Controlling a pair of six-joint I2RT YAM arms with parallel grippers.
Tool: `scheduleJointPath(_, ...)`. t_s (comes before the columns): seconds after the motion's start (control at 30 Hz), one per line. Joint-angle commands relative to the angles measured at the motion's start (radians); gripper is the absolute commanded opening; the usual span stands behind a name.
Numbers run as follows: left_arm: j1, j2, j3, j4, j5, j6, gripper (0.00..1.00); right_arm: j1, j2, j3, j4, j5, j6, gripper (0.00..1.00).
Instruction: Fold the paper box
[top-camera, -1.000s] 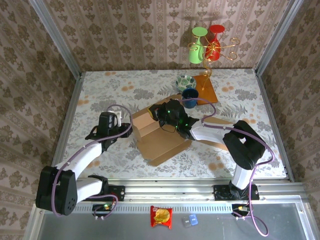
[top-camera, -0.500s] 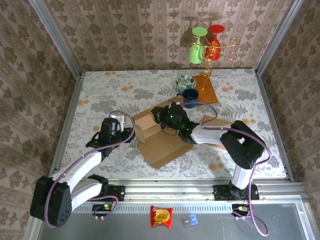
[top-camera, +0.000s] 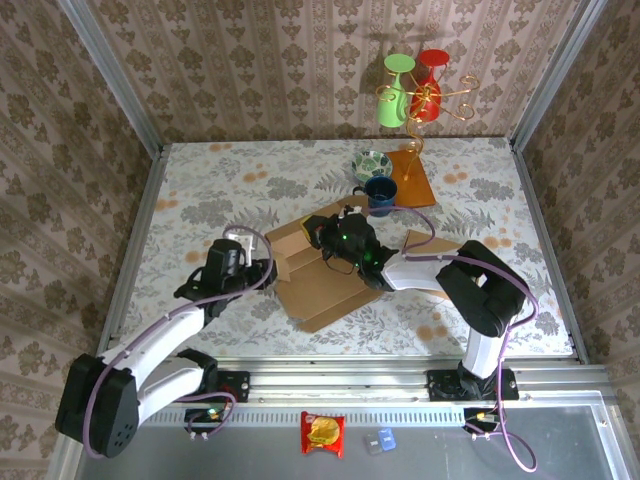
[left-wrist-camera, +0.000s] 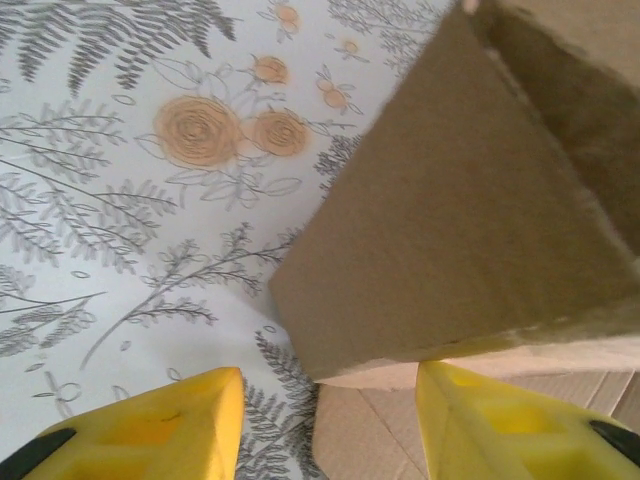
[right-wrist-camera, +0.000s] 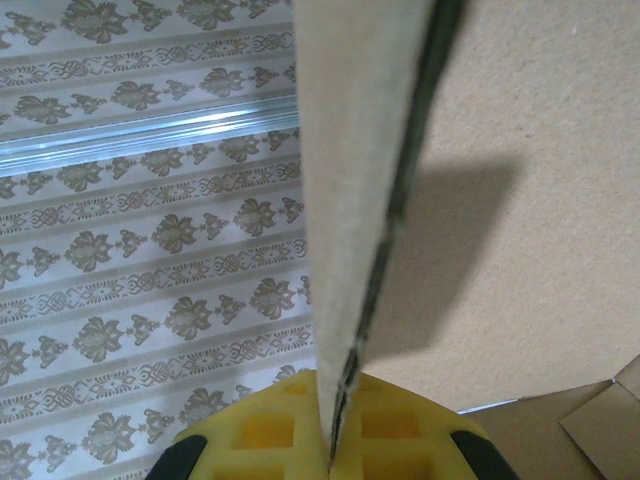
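Brown damask-papered walls (top-camera: 250, 70) enclose a pale floral-printed surface (top-camera: 200, 190), with an aluminium rail (top-camera: 330, 372) along its near edge.

Up at one o'clock on the floral tablecloth (top-camera: 200, 190), a patterned bowl (top-camera: 372, 163) sits just beside a dark blue cup (top-camera: 380, 190), which is at the bowl's six o'clock. An orange mat (top-camera: 420, 185) lies at their three o'clock. On it stands a gold wire rack (top-camera: 413, 140) holding a green glass (top-camera: 394, 102) and a red glass (top-camera: 429, 98). Down at six o'clock on the grey ledge (top-camera: 150, 445) there's a snack packet (top-camera: 323, 432). At its three o'clock is a small blue item (top-camera: 384, 437).
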Motion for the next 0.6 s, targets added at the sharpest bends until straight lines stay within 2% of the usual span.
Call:
scheduleJointPath(0.0,-0.027,0.016,0.0,0.023,-0.036,0.036,0.51,0.008,0.014,-0.022,0.044,0.017,-0.008,0.0)
scheduleJointPath(0.23,-0.046,0.066,-0.001,0.048,-0.099,0.063,0.49,0.013,0.03,-0.039,0.069,0.014,-0.015,0.0)
scheduleJointPath(0.4,-0.051,0.084,0.001,0.076,-0.107,0.073,0.4,0.02,0.046,-0.057,0.108,0.016,-0.039,0.0)
scheduleJointPath(0.57,-0.07,0.074,-0.002,0.092,-0.118,0.071,0.36,0.034,0.05,-0.081,0.141,0.051,-0.069,0.0)
